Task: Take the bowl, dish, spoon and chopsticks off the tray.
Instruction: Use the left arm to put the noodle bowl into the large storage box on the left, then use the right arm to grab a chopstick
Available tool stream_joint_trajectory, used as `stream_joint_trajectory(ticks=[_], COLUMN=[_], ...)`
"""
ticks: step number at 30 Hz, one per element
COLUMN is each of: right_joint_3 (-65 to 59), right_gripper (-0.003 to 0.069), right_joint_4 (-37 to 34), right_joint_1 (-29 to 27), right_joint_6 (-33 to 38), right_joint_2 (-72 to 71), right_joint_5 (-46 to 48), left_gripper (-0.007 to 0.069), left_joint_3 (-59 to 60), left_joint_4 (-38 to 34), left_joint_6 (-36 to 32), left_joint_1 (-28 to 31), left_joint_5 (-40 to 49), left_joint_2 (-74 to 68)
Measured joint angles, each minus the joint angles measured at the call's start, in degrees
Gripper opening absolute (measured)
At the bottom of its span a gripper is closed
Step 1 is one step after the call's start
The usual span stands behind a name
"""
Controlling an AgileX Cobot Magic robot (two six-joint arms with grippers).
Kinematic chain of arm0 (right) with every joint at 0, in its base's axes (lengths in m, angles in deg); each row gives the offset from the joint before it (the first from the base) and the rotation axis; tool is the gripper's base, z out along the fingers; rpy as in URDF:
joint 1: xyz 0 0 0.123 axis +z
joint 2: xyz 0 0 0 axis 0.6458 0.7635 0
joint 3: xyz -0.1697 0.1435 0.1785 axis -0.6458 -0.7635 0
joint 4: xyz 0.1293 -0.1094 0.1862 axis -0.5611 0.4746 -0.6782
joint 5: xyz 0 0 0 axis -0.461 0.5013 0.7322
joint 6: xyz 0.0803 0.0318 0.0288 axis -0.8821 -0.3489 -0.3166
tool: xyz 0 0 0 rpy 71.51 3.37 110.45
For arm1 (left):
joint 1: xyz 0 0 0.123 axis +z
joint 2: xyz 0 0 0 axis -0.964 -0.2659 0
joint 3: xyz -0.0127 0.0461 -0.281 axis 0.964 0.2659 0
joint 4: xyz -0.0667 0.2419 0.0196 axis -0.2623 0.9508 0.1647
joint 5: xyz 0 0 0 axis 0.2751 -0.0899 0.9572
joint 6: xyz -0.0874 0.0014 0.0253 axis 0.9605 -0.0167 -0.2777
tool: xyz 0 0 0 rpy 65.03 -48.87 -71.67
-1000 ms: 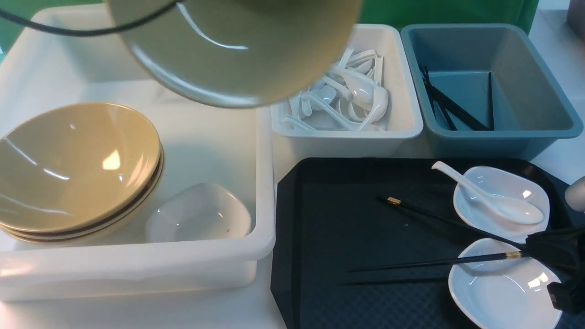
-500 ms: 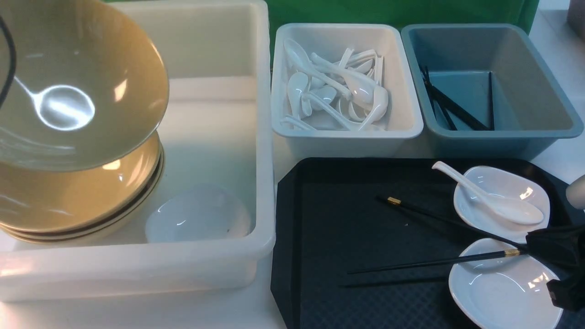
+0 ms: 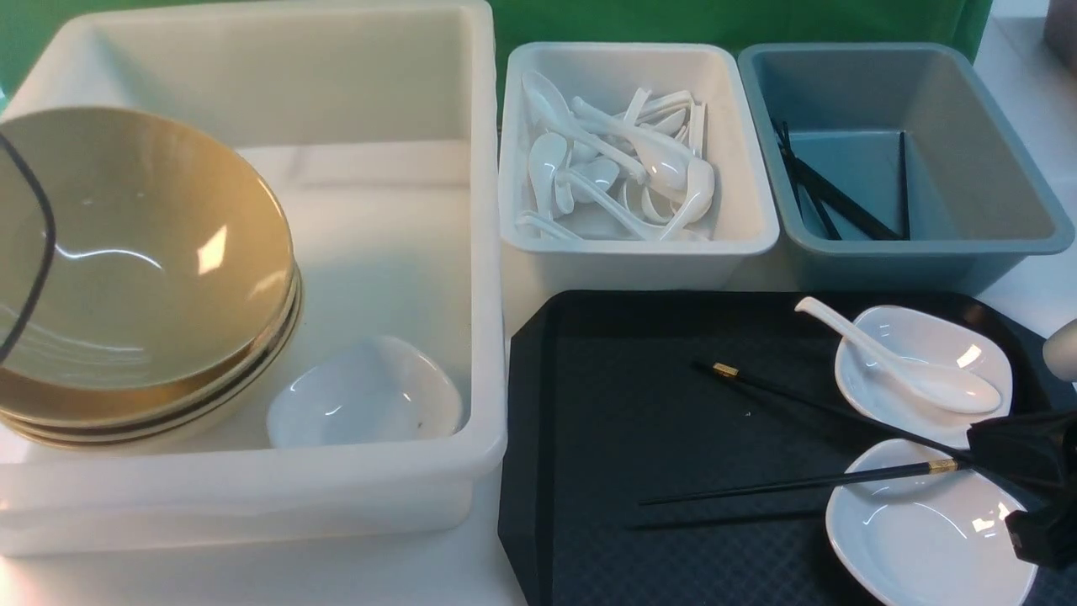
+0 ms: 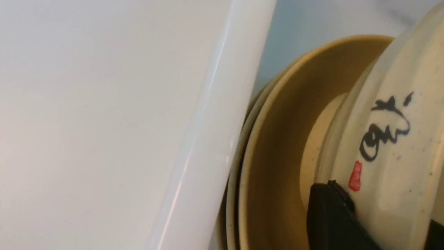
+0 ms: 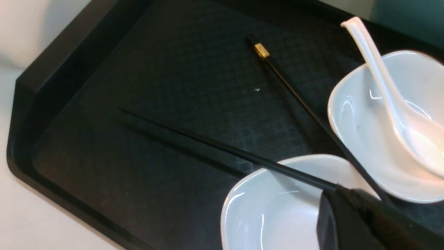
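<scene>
The mustard-tan bowl (image 3: 143,252) lies tilted on top of a stack of like bowls in the big white tub (image 3: 484,252). My left gripper (image 4: 381,208) is shut on its rim; the left wrist view shows the bowl's cream underside (image 4: 388,156). On the black tray (image 3: 606,404) lie two white dishes (image 3: 976,341) (image 3: 925,539), with the white spoon (image 3: 917,374) in the farther one. The two black chopsticks (image 3: 799,484) converge at my right gripper (image 3: 1010,463), which looks shut on them over the nearer dish. One stick hangs a little above the tray.
A small white dish (image 3: 362,396) sits in the big tub beside the bowl stack. Behind the tray stand a white tub (image 3: 740,244) with several spoons and a blue-grey tub (image 3: 1010,185) with several black chopsticks.
My left arm carried the bowl from high up at the back leftward and down onto the bowl stack in the big tub. The right gripper and the things on the tray have not moved.
</scene>
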Motion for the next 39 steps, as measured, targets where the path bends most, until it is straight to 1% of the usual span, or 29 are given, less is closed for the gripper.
stream_joint_trajectory(ticks=[3, 5, 6, 7, 8, 9, 10, 13, 14, 15, 16, 17, 19, 21, 23, 26, 27, 29, 31, 32, 33, 34, 35, 37, 38, 39], right_joint_3=[0.00, 0.00, 0.00, 0.00, 0.00, 0.00, 0.00, 0.00, 0.00, 0.00, 0.00, 0.00, 0.00, 0.00, 0.00, 0.62, 1.52, 3.72, 5.39, 6.20, 6.41, 8.03, 8.34, 10.29, 11.31, 12.50], right_gripper=[0.0046, 0.0046, 0.0046, 0.0046, 0.0046, 0.0046, 0.0046, 0.0046, 0.0046, 0.0046, 0.0046, 0.0046, 0.0046, 0.0046, 0.0057, 0.0101, 0.0129, 0.0192, 0.0243, 0.0269, 0.0275, 0.0332, 0.0344, 0.0409, 0.0432, 0.0451], right_joint_4=[-0.43, -0.70, -0.70, -0.83, -0.83, -0.94, -0.99, -1.01, -1.06, -1.06, -1.06, -1.06, -1.06, -1.06, -1.06, 0.73, 2.10, 5.17, 6.36, 6.57, 6.57, 6.63, 6.63, 6.70, 6.70, 6.75], right_joint_1=[0.00, 0.00, 0.00, 0.00, 0.00, 0.00, 0.00, 0.00, 0.00, 0.00, 0.00, 0.00, 0.00, 0.00, 0.00, -0.06, -0.18, -0.37, -0.45, -0.45, -0.45, -0.45, -0.39, 1.06, 2.33, 3.30], right_joint_6=[0.00, 0.00, 0.00, 0.00, 0.00, 0.00, 0.00, 0.00, 0.00, 0.00, 0.00, 0.00, 0.00, 0.00, -0.36, -2.23, -3.35, -4.71, -5.00, -5.00, -5.00, -4.19, -4.02, -2.36, -1.10, -0.33], right_joint_2=[0.00, 0.00, 0.00, 0.00, 0.00, 0.00, 0.00, 0.00, 0.00, 0.00, -0.03, -0.03, -0.03, 0.03, 0.60, 2.57, 3.84, 6.90, 9.24, 11.03, 11.03, 14.80, 15.57, 19.90, 22.37, 24.04], right_joint_5=[-0.05, -0.05, -0.05, -0.05, -0.05, -0.11, -0.16, -0.21, -0.21, -0.21, -0.21, -0.21, -0.28, -0.34, -0.46, 1.72, 3.52, 7.78, 10.09, 10.96, 11.13, 12.26, 12.44, 12.52, 12.52, 12.52], left_gripper=[0.0039, 0.0111, 0.0117, 0.0181, 0.0181, 0.0221, 0.0278, 0.0400, 0.0430, 0.0435, 0.0465, 0.0479, 0.0484, 0.0481, 0.0452, 0.0371, 0.0336, 0.0245, 0.0181, 0.0137, 0.0127, 0.0053, 0.0041, 0.0002, -0.0005, -0.0008], left_joint_3=[0.55, 0.60, 0.60, 0.60, 0.60, 0.60, 0.60, 0.60, 0.60, 0.60, 0.60, 0.60, 0.25, -0.07, -0.66, -0.66, -0.66, -0.61, -0.03, 0.83, 0.83, 3.62, 3.97, 8.69, 11.29, 13.05], left_joint_4=[0.34, 1.57, 1.78, 2.31, 2.41, 2.61, 2.88, 3.49, 3.64, 3.77, 4.20, 4.66, 4.45, 4.03, 2.59, -0.14, -0.93, -1.18, -0.79, -0.40, -0.36, 0.16, 0.28, 0.68, 0.76, 0.76], left_joint_6=[0.63, 1.25, 1.25, 2.42, 2.62, 3.44, 5.30, 9.14, 9.63, 9.74, 10.02, 10.02, 9.29, 8.64, 7.36, 3.63, 1.81, -1.01, -2.28, -2.98, -2.98, -3.74, -3.87, -5.71, -6.93, -7.81], left_joint_1=[0.00, 0.00, 0.00, 0.00, 0.00, 0.00, 0.00, 0.00, -0.05, -0.05, -0.05, -0.05, -0.05, -0.05, -0.05, -2.05, -3.90, -9.67, -13.98, -17.11, -17.73, -23.27, -24.50, -31.60, -34.81, -36.80], left_joint_5=[-0.18, 0.13, 0.23, 0.41, 0.42, 0.54, 0.85, 2.59, 3.28, 3.51, 4.09, 4.32, 4.56, 4.67, 4.67, 4.74, 4.80, 5.26, 5.26, 4.86, 4.73, 2.96, 2.41, -0.92, -1.99, -2.67], left_joint_2=[-1.00, -1.54, -1.54, -1.67, -1.67, -1.67, -1.67, -1.11, -0.64, -0.36, 0.98, 2.66, 5.73, 8.20, 13.84, 21.79, 23.73, 26.60, 27.72, 28.38, 28.52, 29.78, 30.08, 32.57, 34.10, 35.20])
